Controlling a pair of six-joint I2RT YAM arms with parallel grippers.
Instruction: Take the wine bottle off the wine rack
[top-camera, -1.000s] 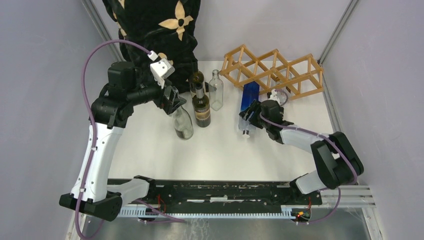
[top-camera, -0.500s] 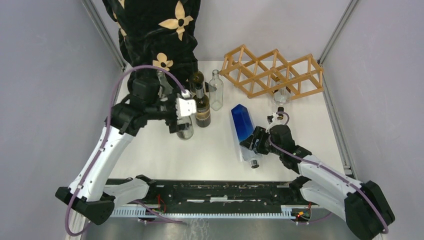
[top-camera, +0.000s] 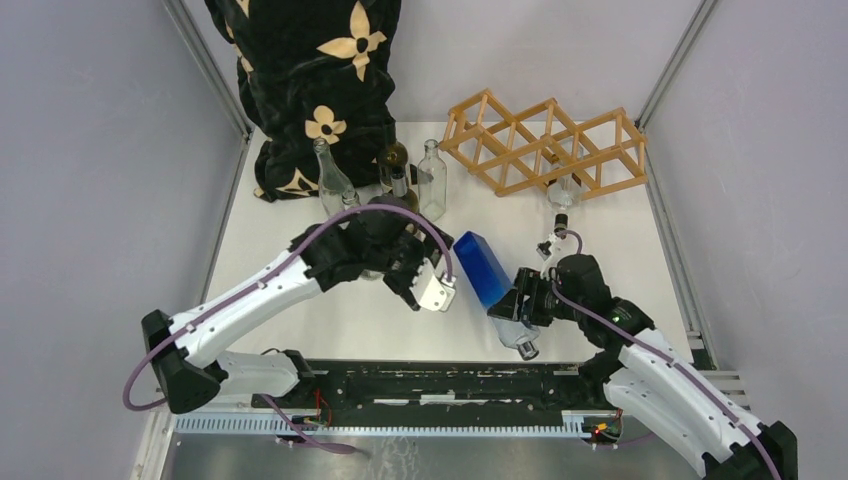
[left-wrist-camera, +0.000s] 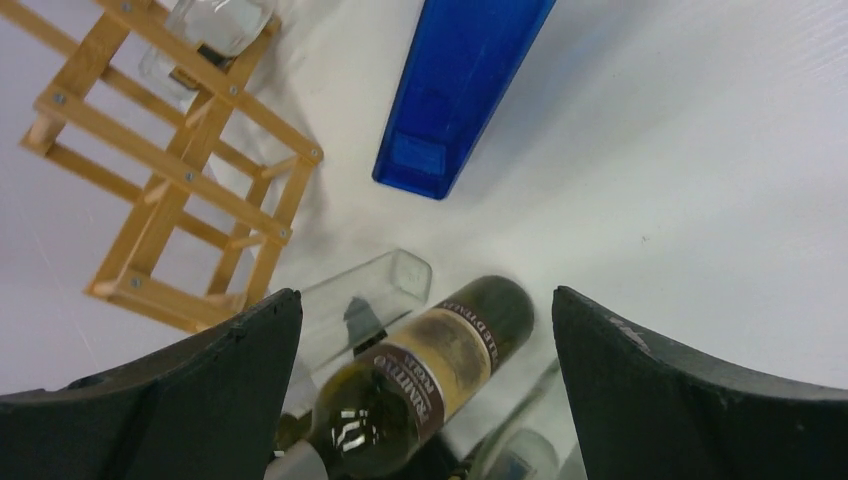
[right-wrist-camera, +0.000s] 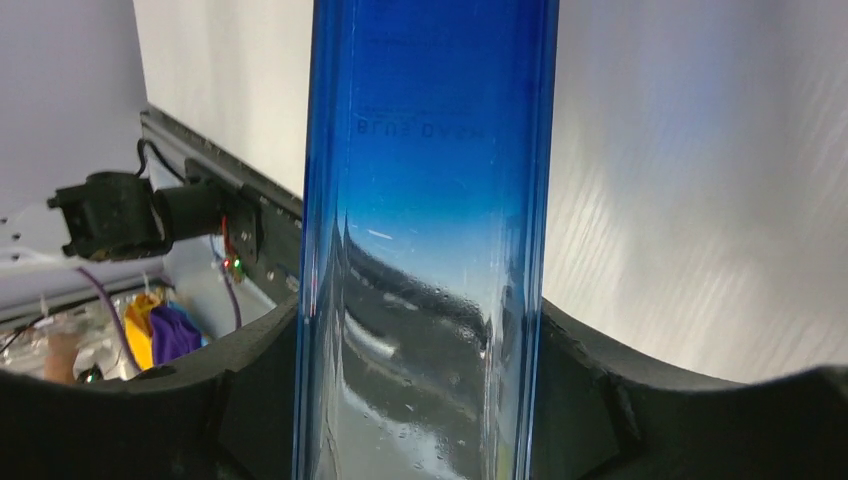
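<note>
The blue wine bottle (top-camera: 480, 266) is out of the wine rack (top-camera: 545, 145). It lies slanted over the tabletop (top-camera: 630, 250), right of centre and close to the near edge. Its blue base points toward the far left corner and its clear neck end toward the near edge. The right gripper (top-camera: 524, 304) has its jaws clenched on the bottle where the blue fades to clear glass. In the right wrist view a black finger presses against each side of the square body. Whether the bottle touches the tabletop cannot be told.

The rack stands at the far right corner, well apart from the blue bottle. A small clear bottle (top-camera: 562, 190) sits in its near right part, but which cell cannot be told.

The left gripper (top-camera: 408, 282) hangs over the middle of the tabletop, just beside the blue bottle's base, with its jaws released wide and nothing between them. A labelled green wine bottle (left-wrist-camera: 430, 385) and a clear glass bottle (left-wrist-camera: 360, 300) stand beneath it. They belong to a cluster of upright bottles toward the far edge, left of the rack. A black flower-print cloth (top-camera: 310, 70) is at the far left corner.
</note>
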